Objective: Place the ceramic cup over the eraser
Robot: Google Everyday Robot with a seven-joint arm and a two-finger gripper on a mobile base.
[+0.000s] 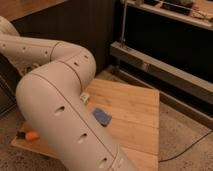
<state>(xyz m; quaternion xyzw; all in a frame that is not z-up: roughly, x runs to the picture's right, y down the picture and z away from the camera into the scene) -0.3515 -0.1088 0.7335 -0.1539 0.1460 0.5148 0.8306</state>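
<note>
You've got one cam, set high & v. close to the arm [60, 105], looking down & fwd over the wooden board [135, 112] twd the dark shelving [165, 67] behind. Arm fills the left half, exits frame at left edge; the gripper, closed, is hidden behind the arm, so board's bearing from it can't be told.

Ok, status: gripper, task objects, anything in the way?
Robot's gripper shut, out of view, behind the arm. No ceramic cup or eraser visible. The arm blocks the left part of the wooden board; blue sponge beside it.
</note>
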